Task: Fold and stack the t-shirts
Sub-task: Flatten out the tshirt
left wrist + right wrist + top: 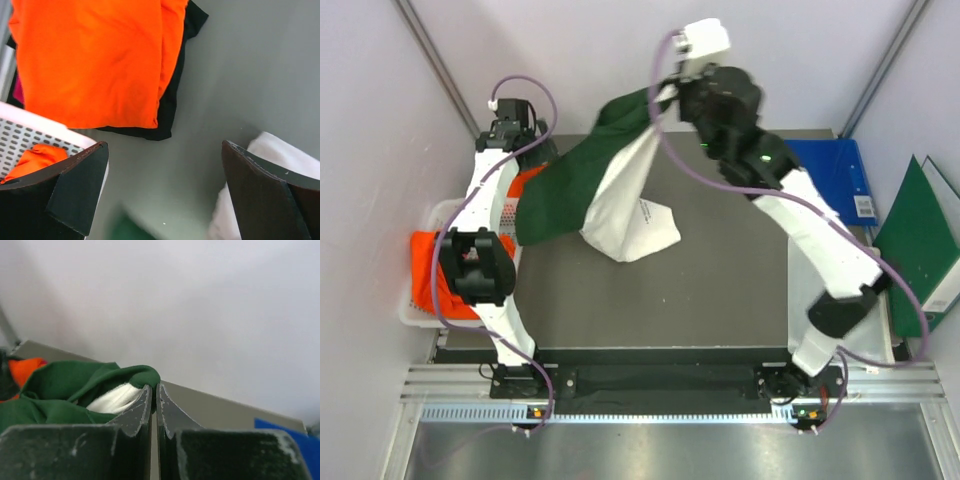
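Right gripper (pixel 154 388) pinched shut on the green-and-white t-shirt (pixel 610 180), holding it high at the table's far edge, hem trailing onto the dark table (pixel 720 290), left gripper (pixel 164 146) spread wide, empty, above the folded orange t-shirt (pixel 90 60) beside the white basket (pixel 20 132).

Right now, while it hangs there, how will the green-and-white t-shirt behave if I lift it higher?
Probably floppy: the green-and-white t-shirt sags in loose folds from the shut right end effector. Its white lower end seems to rest on the table, so it would likely drag, then swing.
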Robot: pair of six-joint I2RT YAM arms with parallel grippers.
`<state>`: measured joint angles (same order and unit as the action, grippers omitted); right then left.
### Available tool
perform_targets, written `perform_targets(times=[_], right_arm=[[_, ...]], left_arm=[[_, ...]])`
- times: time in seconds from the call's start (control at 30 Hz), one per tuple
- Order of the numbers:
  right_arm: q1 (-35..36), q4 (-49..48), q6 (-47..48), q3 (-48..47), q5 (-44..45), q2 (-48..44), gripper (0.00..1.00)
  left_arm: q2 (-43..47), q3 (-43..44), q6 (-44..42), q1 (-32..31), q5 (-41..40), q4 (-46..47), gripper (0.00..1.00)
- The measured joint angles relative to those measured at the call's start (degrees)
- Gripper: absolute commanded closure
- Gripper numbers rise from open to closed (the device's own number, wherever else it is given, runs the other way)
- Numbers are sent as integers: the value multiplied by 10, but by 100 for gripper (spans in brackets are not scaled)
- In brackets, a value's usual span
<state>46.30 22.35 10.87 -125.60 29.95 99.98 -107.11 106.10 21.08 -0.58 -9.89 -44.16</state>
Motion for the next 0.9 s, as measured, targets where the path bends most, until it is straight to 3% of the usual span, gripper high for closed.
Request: perform_targets(times=[0.07, 0.27, 0.4, 0.53, 0.57, 0.63, 0.67, 0.77, 0.9], right_arm=[[-54, -12, -43, 77, 2, -63, 100], [-314, -47, -170, 421, 7, -273, 100], [-409, -34, -212, 576, 17, -304, 100], [-451, 1, -227, 645, 39, -283, 100], [-460, 6, -230, 650, 43, -278, 83], [-473, 6, -233, 650, 47, -274, 62], [-477, 4, -234, 649, 49, -273, 46], [-480, 9, -240, 627, 43, -257, 36], [-480, 9, -247, 590, 0, -225, 34]], left_arm=[[-3, 0, 0, 0, 7, 0, 1], [-19, -4, 0, -3, 32, 1, 1], [-32, -6, -2, -10, 48, 2, 1], [-44, -7, -10, -30, 88, 8, 1], [-48, -7, -14, -38, 104, 10, 1], [-63, -2, -23, -63, 139, 12, 1], [-79, 4, -31, -79, 159, 12, 1], [-142, 45, -51, -135, 216, 9, 1], [-238, 105, -61, -200, 302, 9, 1]])
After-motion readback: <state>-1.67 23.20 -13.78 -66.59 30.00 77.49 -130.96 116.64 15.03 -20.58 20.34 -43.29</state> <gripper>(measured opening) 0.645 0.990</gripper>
